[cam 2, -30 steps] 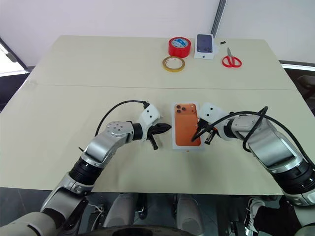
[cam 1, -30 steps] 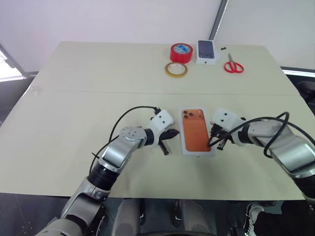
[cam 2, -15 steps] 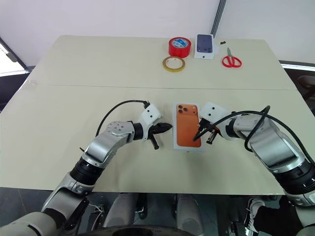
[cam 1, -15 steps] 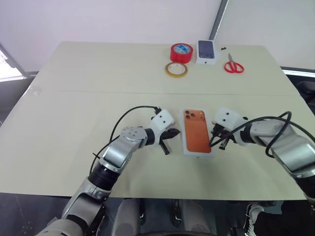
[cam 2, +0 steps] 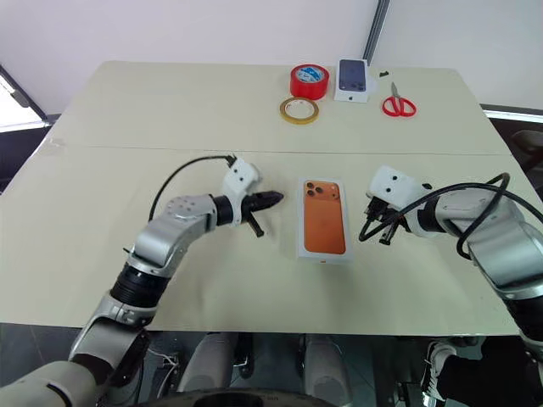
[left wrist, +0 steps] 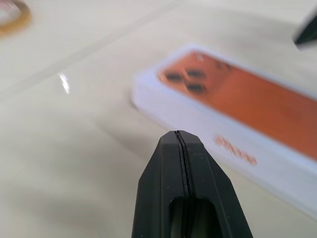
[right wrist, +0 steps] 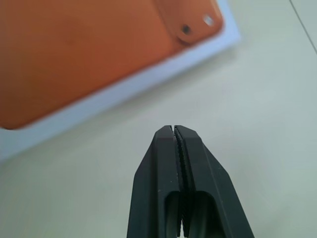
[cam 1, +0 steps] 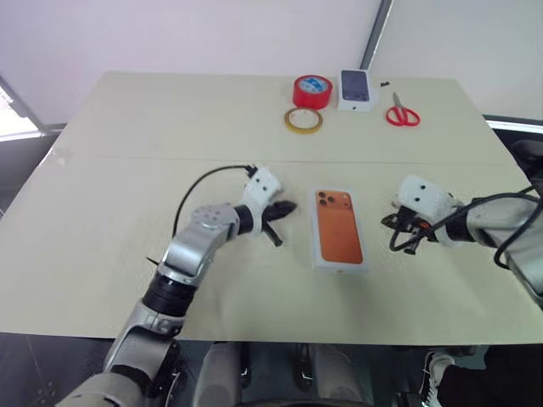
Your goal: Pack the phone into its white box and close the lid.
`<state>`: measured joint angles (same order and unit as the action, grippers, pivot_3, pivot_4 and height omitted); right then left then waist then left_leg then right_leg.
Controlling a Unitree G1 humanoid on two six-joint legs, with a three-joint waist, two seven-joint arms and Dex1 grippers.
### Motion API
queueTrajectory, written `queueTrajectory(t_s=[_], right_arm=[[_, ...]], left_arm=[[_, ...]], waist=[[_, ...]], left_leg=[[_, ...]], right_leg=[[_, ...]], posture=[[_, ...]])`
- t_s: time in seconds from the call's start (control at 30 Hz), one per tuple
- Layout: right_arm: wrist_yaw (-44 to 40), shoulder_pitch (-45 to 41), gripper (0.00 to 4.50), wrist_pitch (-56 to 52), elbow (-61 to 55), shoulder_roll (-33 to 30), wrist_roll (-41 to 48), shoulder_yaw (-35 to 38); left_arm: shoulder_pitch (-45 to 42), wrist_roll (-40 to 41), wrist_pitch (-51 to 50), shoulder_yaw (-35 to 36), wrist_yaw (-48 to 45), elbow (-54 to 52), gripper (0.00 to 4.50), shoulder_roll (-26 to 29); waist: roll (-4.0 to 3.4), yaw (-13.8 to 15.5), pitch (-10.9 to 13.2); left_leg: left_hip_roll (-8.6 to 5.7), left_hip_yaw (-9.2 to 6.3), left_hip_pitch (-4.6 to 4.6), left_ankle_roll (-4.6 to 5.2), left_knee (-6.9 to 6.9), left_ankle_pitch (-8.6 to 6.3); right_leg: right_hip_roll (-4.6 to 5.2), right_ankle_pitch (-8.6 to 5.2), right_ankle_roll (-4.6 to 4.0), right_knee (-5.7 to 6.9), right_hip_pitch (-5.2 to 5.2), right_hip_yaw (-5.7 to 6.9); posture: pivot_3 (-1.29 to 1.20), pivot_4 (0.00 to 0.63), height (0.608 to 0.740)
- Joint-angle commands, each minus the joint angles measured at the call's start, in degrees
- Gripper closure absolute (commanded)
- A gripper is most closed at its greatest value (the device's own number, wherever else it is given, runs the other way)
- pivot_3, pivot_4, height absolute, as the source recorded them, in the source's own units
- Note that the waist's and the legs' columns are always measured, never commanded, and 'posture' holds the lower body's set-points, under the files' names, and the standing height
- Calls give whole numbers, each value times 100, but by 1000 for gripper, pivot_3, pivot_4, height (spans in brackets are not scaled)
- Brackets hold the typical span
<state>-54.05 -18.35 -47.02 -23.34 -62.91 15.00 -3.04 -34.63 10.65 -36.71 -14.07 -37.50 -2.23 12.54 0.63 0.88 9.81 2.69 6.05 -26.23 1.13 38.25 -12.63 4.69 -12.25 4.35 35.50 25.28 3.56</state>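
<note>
1. We see the right gripper [cam 1: 399, 233], fingers pressed together and empty, now pulled away toward 3 o'clock of the lid [cam 1: 338, 229]; earlier it touched the lid's edge.
2. Our left gripper [cam 1: 278, 222], likewise closed and empty, has lifted toward 9 o'clock.
3. The lid stays centred on the table [cam 1: 127, 136], covering the white box.

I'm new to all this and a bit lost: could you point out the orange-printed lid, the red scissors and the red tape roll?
lid [cam 1: 339, 236], left eye view, middle of its orange print
red scissors [cam 1: 403, 115], left eye view, handles
red tape roll [cam 1: 312, 91], left eye view, outer wall
</note>
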Motion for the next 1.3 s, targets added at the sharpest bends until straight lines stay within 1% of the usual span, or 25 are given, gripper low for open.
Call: queueTrajectory(t_s=[0.03,0.13,0.33,0.43,0.57,0.63,0.73,0.83,0.97,1.1,1.2,1.3], right_arm=[[-169,283,4441,141,-532,-14,231,223],[27,492,4441,46,-728,93,149,60],[340,720,4441,-203,-906,167,16,-188],[404,782,4441,-231,-952,164,4,-227],[444,774,4441,-259,-961,154,18,-202],[518,680,4441,-137,-851,191,-29,-78],[755,462,4441,171,-498,371,-128,196],[1121,221,4441,707,84,596,-419,323],[1317,-287,4441,989,963,1091,-342,484],[1262,-728,4441,1304,1973,1490,-189,688],[951,-867,4441,1635,2571,1643,38,873],[682,-957,4441,1934,3108,1648,66,906]], left_arm=[[-217,-94,233,-287,-57,203,4500,-201],[-385,-371,398,-648,-67,644,4500,-297],[-549,-732,470,-1074,-124,1246,4500,-441],[-509,-863,477,-1190,-149,1353,4500,-449],[-415,-883,517,-1143,-161,1304,4500,-466],[-381,-814,612,-885,-42,1190,4500,-449],[-375,-589,651,-269,226,916,4500,-430],[-278,-402,533,311,375,432,4500,-166],[202,-214,354,975,340,-366,4500,537],[878,-64,150,1515,312,-950,4500,1157],[1389,131,8,1979,359,-1262,4500,1449],[1775,227,-65,2318,454,-1486,4500,1628]], waist=[[1,8,-1],[2,-3,-1],[3,-8,-3],[4,-5,-5],[5,-5,-6],[5,-5,-6],[6,-25,-5],[7,-35,-4],[7,-40,-4],[8,-24,-3],[11,3,-2],[11,-19,-2]], left_leg=[[0,0,1,0,0,0],[-2,-2,2,0,2,0],[-1,-4,5,0,2,0],[-1,-3,9,0,2,0],[0,-4,15,0,2,0],[0,-4,18,0,2,0],[2,-4,19,0,2,0],[3,-1,21,0,0,0],[3,4,33,0,-4,0],[3,10,49,-1,-6,0],[2,9,49,-1,-6,0],[4,11,53,-2,-7,0]], right_leg=[[1,-1,1,-1,-2,0],[0,-1,1,0,-3,0],[-1,-10,-15,3,-3,0],[0,-11,-16,2,-7,0],[1,-11,-16,2,-13,0],[1,-11,-16,2,-17,0],[0,-11,-16,3,-16,0],[-4,-10,-15,10,-10,-2],[-4,-2,5,29,-9,-3],[-2,-3,5,41,-16,-6],[0,-9,-2,40,-20,-5],[5,-14,-7,40,-23,-8]], posture=[[0,150,740],[0,150,740],[0,150,740],[0,150,740],[0,150,740],[0,150,740],[0,150,740],[0,150,740],[0,150,740],[0,150,740],[0,150,740],[0,150,740]])
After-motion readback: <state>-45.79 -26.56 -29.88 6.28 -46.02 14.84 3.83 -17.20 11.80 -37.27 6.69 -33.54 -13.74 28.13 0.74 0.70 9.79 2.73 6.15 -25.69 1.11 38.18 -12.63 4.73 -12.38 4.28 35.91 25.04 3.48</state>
